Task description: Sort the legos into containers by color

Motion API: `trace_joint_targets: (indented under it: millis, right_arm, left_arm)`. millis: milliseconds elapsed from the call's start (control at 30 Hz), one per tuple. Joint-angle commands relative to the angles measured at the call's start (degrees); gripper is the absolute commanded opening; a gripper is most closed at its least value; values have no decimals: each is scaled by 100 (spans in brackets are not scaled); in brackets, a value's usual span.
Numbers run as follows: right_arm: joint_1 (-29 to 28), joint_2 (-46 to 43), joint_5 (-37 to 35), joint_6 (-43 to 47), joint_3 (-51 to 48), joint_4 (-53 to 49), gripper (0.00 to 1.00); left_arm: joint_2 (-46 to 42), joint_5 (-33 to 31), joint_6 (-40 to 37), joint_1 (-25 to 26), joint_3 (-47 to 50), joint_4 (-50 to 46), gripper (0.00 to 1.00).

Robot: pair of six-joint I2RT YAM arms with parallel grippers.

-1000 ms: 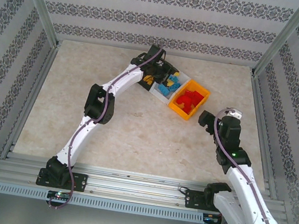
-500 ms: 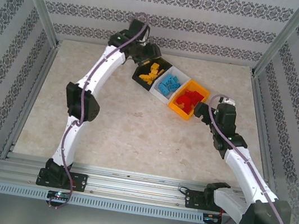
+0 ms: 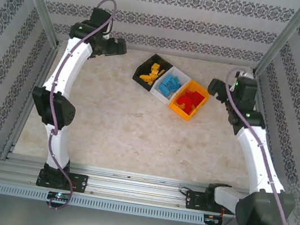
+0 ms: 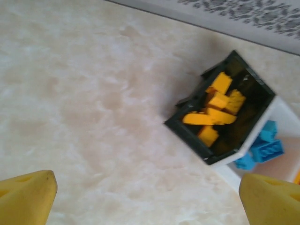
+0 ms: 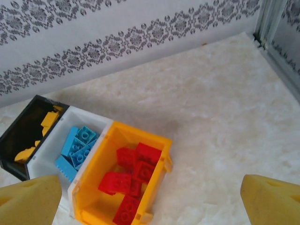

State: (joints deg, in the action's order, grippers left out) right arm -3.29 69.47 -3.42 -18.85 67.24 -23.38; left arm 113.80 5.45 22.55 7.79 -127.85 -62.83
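The three joined containers stand at the back middle of the table. The black bin (image 3: 160, 57) holds yellow-orange legos (image 3: 151, 74), the white bin (image 3: 183, 75) blue legos (image 3: 170, 84), the orange bin (image 3: 181, 114) red legos (image 3: 189, 100). My left gripper (image 3: 117, 46) hovers open at the far left back, away from the bins, with nothing between its fingers. In its wrist view the black bin (image 4: 185, 129) and its yellow legos (image 4: 213, 110) lie ahead to the right. My right gripper (image 3: 216, 89) is open and empty just right of the orange bin (image 5: 140, 133), whose red legos (image 5: 133, 173) show.
Patterned walls and metal frame posts close in the back and both sides of the marble-look table (image 3: 125, 126). Bare tabletop lies in front of the bins and to their left.
My left arm swung away from over the bins to the far left back and its gripper opened. My right arm rose and moved back, to the right of the orange bin.
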Motion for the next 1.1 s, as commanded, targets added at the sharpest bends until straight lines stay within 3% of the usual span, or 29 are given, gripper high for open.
trace_joint_targets:
  millis: [0, 200, 400, 633, 767, 1067]
  right_arm:
    - [232, 351, 191, 448, 889, -1485, 98]
    - [612, 534, 494, 986, 1364, -2152, 98]
    - [1065, 91, 604, 1328, 564, -1873, 98]
    - [1309, -100, 834, 1597, -412, -1544, 98]
    - [1313, -112, 1043, 1400, -1319, -572, 98]
    - [972, 442, 1226, 1376, -3075, 2868, 98]
  left_arm:
    - [-713, -336, -348, -92, 612, -100, 100]
    - [-2117, -233, -151, -578, 2767, 677, 100]
    - [-3629, -242, 412, -1163, 4980, 1569, 100]
    - [-4190, -702, 125, -1344, 6260, 1677, 100]
    - [-4369, -1148, -176, -1344, 7146, 2191, 100]
    - [-4860, -1420, -256, -1342, 8744, 4084, 100]
